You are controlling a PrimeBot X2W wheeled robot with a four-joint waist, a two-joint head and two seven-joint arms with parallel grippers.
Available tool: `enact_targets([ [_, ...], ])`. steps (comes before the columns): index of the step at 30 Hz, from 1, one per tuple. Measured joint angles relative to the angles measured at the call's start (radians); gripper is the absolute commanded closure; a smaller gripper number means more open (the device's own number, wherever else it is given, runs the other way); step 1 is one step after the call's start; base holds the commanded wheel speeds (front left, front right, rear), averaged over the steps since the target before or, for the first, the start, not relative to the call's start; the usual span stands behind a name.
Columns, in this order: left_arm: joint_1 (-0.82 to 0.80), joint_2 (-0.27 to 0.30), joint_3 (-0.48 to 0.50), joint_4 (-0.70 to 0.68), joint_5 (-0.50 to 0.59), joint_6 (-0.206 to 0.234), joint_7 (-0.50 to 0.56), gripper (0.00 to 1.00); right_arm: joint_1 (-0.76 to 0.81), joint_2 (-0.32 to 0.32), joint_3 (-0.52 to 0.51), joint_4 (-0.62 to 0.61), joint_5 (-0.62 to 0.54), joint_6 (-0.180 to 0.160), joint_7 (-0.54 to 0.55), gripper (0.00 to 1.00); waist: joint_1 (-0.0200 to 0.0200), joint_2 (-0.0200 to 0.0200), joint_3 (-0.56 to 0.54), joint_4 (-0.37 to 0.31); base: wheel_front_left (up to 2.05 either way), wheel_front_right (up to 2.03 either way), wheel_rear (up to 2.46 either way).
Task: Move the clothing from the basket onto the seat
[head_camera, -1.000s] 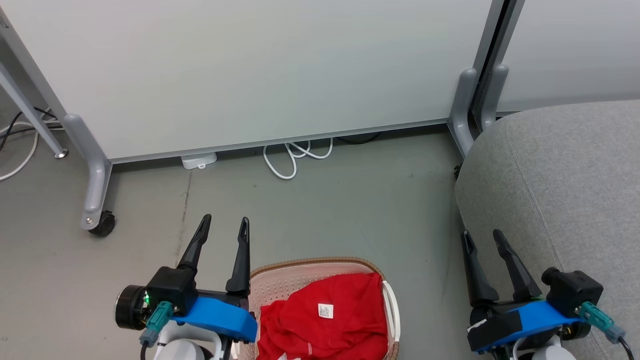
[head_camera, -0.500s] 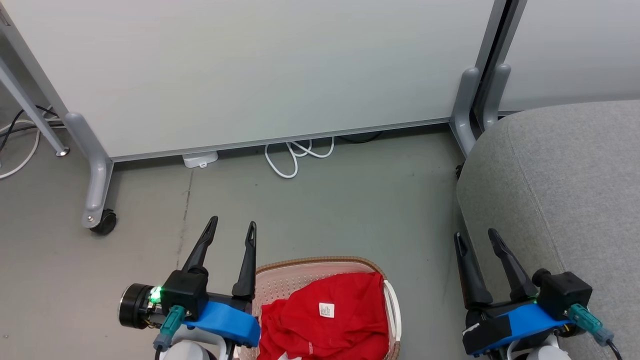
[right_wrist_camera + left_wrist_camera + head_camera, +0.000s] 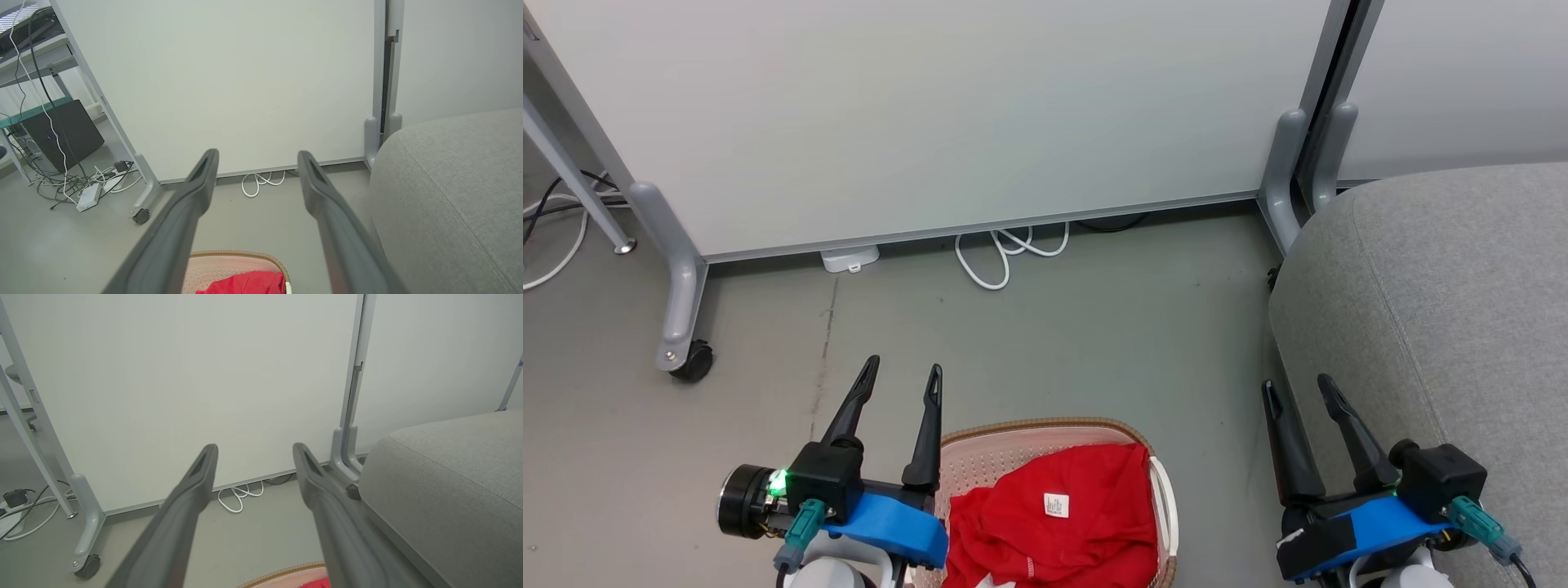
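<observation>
Red clothing (image 3: pixel 1054 523) with a small white label lies bunched in the cream basket (image 3: pixel 988 457) at the bottom middle of the head view; its brown woven rim curves along the far side. The clothing (image 3: pixel 245 283) and the basket (image 3: pixel 222 267) also peek in at the bottom of the right wrist view. The grey seat (image 3: pixel 1445 302) rises at the right. My left gripper (image 3: pixel 904 371) hangs open just left of the basket, holding nothing. My right gripper (image 3: pixel 1297 388) is open beside the seat's near edge, between basket and seat.
A white partition panel (image 3: pixel 931 106) on grey legs stands across the back, with a castor (image 3: pixel 692 359) at the left. A coiled white cable (image 3: pixel 1005 253) and a small white box (image 3: pixel 849 260) lie under it. More cables and a dark box (image 3: pixel 61 134) sit far left.
Both grippers shifted slightly: the left one moved a little right, the right one a little left. The basket and clothing stayed put.
</observation>
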Motion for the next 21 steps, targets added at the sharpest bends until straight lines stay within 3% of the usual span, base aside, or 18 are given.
enact_targets([
  [10,-0.032,0.000,-0.001,0.031,0.017,-0.009,0.000,0.00,-0.010,0.000,0.007,0.000,0.000,0.000,0.000,0.00,0.0000,0.0000,0.024,-0.009,0.00,0.00,0.00],
  [21,-0.154,0.019,-0.034,0.189,0.053,-0.041,0.000,0.00,-0.061,0.000,0.036,-0.002,0.012,0.000,-0.001,0.00,0.0000,0.0000,0.103,-0.064,0.00,0.00,0.00],
])
